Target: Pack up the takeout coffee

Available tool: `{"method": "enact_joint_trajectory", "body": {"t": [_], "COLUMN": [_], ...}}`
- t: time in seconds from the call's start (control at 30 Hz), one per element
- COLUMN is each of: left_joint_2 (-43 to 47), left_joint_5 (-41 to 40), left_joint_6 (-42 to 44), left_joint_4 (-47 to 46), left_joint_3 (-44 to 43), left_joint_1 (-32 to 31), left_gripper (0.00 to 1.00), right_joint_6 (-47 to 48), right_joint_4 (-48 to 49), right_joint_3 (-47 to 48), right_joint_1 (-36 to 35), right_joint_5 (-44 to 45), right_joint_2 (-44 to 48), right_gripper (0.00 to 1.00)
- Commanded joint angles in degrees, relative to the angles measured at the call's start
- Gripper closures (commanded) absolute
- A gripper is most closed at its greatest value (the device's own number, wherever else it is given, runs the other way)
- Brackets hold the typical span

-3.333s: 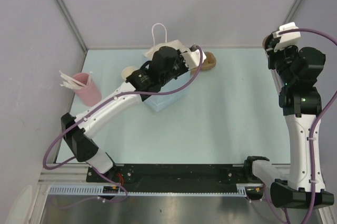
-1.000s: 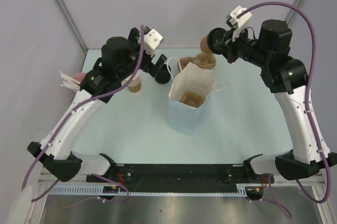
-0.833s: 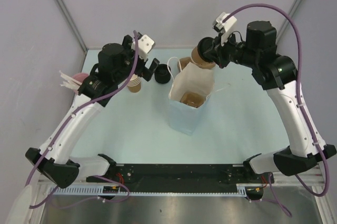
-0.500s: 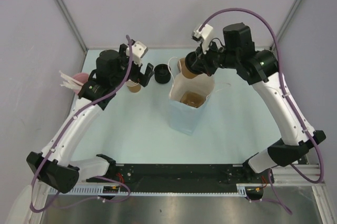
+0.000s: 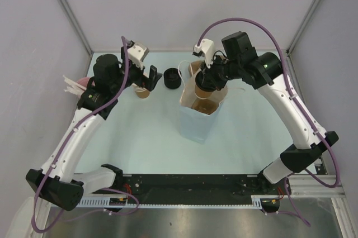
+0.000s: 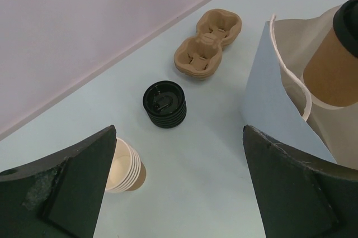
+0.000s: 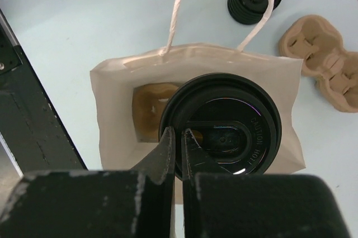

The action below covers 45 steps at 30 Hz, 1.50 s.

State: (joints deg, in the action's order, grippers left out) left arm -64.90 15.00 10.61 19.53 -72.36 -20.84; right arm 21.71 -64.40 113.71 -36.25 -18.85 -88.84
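Observation:
The takeout coffee (image 5: 201, 89), a tan paper cup with a black lid (image 7: 224, 126), hangs upright over the open mouth of the pale paper bag (image 5: 196, 126). My right gripper (image 5: 208, 76) is shut on the near rim of the lid (image 7: 178, 133). From the left wrist the cup (image 6: 333, 70) shows its base about level with the bag's rim (image 6: 268, 93). A brown cup carrier (image 7: 148, 109) lies at the bottom of the bag. My left gripper (image 6: 179, 137) is open and holds nothing, left of the bag above the table (image 5: 146, 76).
A stack of nested tan cups (image 6: 123, 168) stands under the left fingers. A stack of black lids (image 6: 164, 103) sits beside it, and spare carriers (image 6: 208, 51) lie by the back wall. A pink cup of stirrers (image 5: 84, 84) stands far left. The bag's string handles (image 7: 179, 3) stick up.
The right arm swung left and down with the lidded cup, from right of the bag to over its mouth. The left arm drew back to the left, now open.

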Motion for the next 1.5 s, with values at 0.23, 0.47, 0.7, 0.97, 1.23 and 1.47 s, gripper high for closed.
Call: {"method": "enact_joint_trajectory", "body": {"t": [0.23,0.47,0.7,0.97,1.23,1.47], "left_joint_2": [-1.98,-6.46,-9.8,-12.53,-14.98,-15.34], "left_joint_5": [9.16,13.29,14.17,12.51,10.4,6.8], "left_joint_6": [-2.97,-5.51,-9.2,-10.26,-9.21,-7.98], "left_joint_4": [-0.64,-2.91,-7.3,-9.77,-10.91,-12.23], "left_joint_3": [-5.24,-9.29,-9.38,-9.12,-9.03,-7.54], "left_joint_1": [0.71,-0.6,-4.29,-6.4,-7.72,-8.16], "left_gripper": [0.0,0.0,0.0,0.0,0.19,0.72], "right_joint_6": [1.66,2.28,2.02,2.19,3.24,4.47], "right_joint_4": [3.4,6.65,6.75,7.89,8.33,8.41], "right_joint_3": [-3.93,-8.06,-8.42,-10.0,-12.55,-14.92], "right_joint_1": [0.04,0.21,1.62,3.64,3.82,3.99], "right_joint_5": [5.49,8.66,6.56,3.91,2.5,1.89], "right_joint_2": [-4.15,-5.38,-7.84,-6.26,-4.42,-3.36], "right_gripper": [1.0,1.0,1.0,1.0,1.0,1.0]}}
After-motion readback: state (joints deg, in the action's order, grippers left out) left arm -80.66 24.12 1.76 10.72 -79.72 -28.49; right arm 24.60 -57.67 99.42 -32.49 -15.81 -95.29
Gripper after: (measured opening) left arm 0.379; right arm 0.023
